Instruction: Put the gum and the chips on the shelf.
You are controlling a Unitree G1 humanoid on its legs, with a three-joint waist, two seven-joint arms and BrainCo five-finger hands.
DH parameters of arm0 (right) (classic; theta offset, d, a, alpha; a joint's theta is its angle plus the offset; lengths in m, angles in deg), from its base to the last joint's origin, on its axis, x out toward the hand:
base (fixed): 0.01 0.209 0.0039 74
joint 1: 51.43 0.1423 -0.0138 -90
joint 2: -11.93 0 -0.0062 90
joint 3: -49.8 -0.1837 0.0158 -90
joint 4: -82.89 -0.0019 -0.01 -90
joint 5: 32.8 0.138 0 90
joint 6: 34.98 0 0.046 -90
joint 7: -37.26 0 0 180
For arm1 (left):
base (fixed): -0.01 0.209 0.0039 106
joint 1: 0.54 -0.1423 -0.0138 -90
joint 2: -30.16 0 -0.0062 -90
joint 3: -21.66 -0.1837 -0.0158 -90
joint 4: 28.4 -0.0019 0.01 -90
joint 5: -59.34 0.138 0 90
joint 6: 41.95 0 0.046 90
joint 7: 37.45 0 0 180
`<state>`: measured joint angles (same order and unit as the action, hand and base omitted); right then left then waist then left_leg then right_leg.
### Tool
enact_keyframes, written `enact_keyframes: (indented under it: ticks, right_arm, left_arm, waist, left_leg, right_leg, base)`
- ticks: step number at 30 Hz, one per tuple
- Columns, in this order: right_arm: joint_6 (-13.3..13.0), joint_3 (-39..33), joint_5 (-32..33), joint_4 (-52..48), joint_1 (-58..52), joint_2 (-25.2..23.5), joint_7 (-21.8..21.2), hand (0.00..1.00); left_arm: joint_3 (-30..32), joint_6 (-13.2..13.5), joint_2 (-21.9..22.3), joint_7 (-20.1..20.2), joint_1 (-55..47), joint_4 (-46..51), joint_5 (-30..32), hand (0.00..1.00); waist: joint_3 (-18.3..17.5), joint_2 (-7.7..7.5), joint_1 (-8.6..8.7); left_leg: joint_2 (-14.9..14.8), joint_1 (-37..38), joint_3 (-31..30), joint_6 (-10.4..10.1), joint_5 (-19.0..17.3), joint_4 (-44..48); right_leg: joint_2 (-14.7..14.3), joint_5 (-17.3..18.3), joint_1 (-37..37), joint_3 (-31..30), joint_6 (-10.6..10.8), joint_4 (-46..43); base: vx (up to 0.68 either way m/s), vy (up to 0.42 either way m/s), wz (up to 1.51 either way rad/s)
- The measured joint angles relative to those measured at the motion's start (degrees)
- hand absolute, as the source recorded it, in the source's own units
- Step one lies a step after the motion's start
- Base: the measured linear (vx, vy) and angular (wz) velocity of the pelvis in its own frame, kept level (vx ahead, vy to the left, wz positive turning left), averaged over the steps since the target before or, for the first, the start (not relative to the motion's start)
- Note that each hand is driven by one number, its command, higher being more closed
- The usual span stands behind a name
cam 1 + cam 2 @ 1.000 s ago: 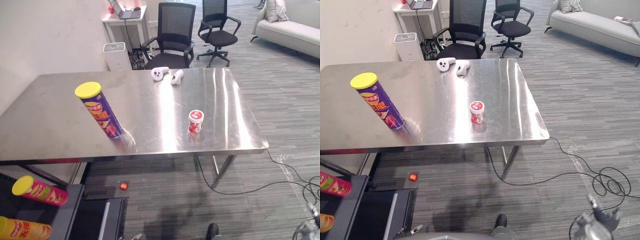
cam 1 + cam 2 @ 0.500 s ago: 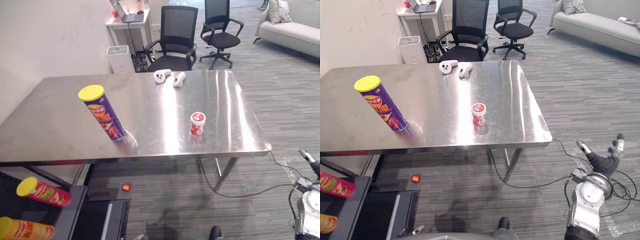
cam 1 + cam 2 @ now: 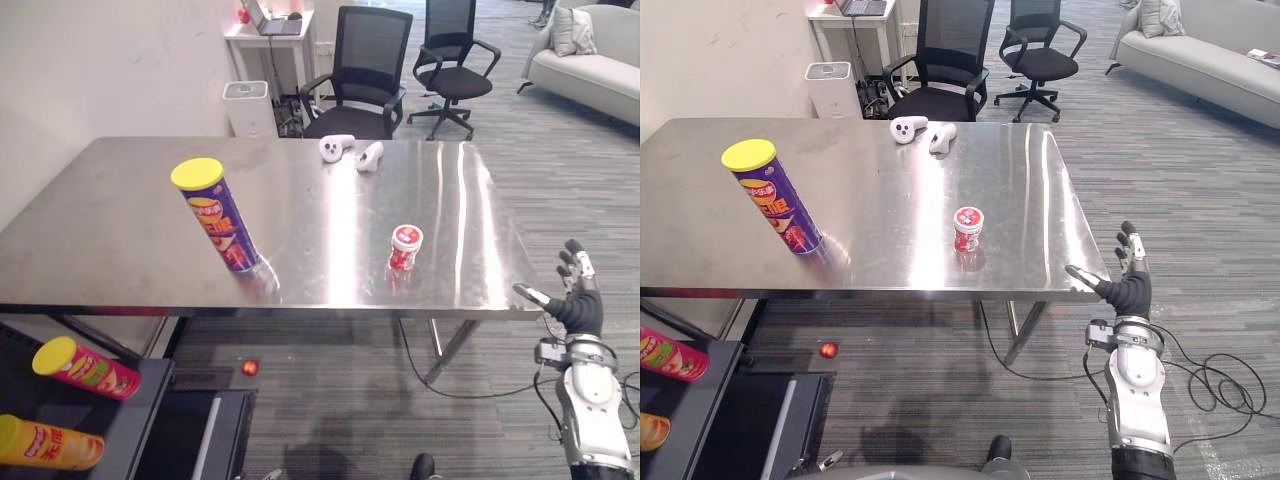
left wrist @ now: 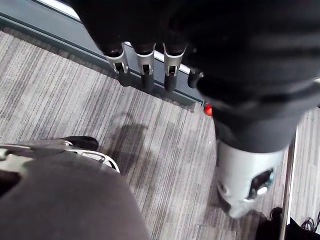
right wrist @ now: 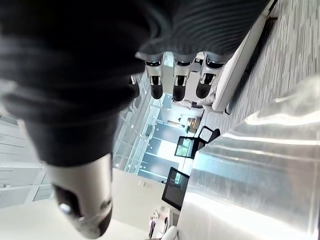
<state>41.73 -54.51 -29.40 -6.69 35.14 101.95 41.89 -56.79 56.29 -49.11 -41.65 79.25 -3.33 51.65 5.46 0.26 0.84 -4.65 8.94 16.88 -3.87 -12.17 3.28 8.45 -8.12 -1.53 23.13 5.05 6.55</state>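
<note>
Left eye view: the chips can (image 3: 218, 215) stood on the steel table (image 3: 110, 230), with the gum jar (image 3: 405, 248) at its 3 o'clock, well apart. The right hand (image 3: 580, 308) hung past the table's corner at the jar's 4 o'clock, fingers spread, empty. At 7 o'clock the shelf (image 3: 145, 410) was cut off by the frame, a pink can (image 3: 85, 368) standing on it.

Left wrist view: the left hand (image 4: 145, 65) held straight fingers over the floor, grasping nothing; a red ball (image 4: 207, 109) sat half hidden behind it.

Right wrist view: straight fingers, table beyond.
</note>
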Motion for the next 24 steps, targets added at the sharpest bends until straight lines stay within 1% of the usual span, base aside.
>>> enact_keyframes:
  ticks: [5, 7, 9, 13, 17, 24]
  right_arm:
    - [0.0, 3.8, 0.0, 0.8, 1.6, 1.6, 0.0, 0.00]
    - [0.0, 4.1, 0.0, 2.2, 3.4, 1.6, 0.1, 0.00]
    - [0.1, 5.1, -0.1, 4.7, 5.5, 1.6, 0.3, 0.00]
    - [0.1, 6.5, -0.2, 7.4, 8.1, 1.6, 0.8, 0.00]
    - [0.4, 7.0, -0.3, 10.2, 10.6, 1.6, 1.5, 0.00]
    - [0.7, 10.4, -0.9, 14.5, 15.4, 1.8, 1.8, 0.00]
  left_arm:
    - [-0.8, 0.1, -0.2, 0.0, -0.2, 0.0, 0.1, 0.00]
    - [-1.2, 0.1, -0.4, 0.0, -0.2, 0.0, 0.2, 0.00]
    - [-1.2, 0.0, -0.7, 0.0, -0.3, 0.0, 1.5, 0.00]
    - [-1.1, 0.0, -0.9, -0.3, -0.7, 0.0, 1.7, 0.00]
    - [-1.1, 0.0, -0.9, -0.5, -0.8, 0.1, 1.7, 0.00]
    - [-1.1, 0.0, -1.1, -0.5, -0.8, 0.0, 1.6, 0.00]
  waist:
    - [0.0, -0.02, -0.43]
    - [0.1, -0.11, -1.01]
    - [0.3, -0.42, -1.17]
    - [0.9, -0.92, -1.35]
    - [1.5, -1.11, -2.38]
    - [2.5, -1.37, -2.71]
  left_leg:
    - [0.4, -0.9, -1.5, 0.4, 0.3, 0.2]
    - [0.5, -0.9, -1.8, 0.5, 0.3, 0.2]
    - [0.8, -1.0, -2.0, 0.6, 0.4, 0.2]
    - [1.2, -1.9, -2.7, 0.7, 0.5, 0.5]
    - [1.3, -2.3, -3.3, 0.7, 0.5, 0.8]
    - [1.5, -2.6, -3.8, 0.9, 0.6, 0.9]
  right_leg:
    - [0.6, 0.0, 0.0, 1.5, 0.0, 0.0]
    - [0.8, 0.0, -0.2, 1.6, 0.0, 0.0]
    - [1.0, 0.0, -0.3, 1.7, 0.0, 0.0]
    - [1.4, -0.2, 0.1, 2.2, 0.3, 0.0]
    - [1.6, -0.2, 0.1, 2.7, 0.3, -0.1]
    - [1.9, -0.3, 0.1, 3.1, 0.4, -0.3]
  base:
    - [-0.01, 0.014, 0.15]
    - [-0.02, 0.010, 0.10]
    - [-0.02, 0.016, 0.04]
    - [-0.02, 0.017, 0.08]
    - [0.00, 0.010, 0.07]
    - [0.00, 0.001, 0.03]
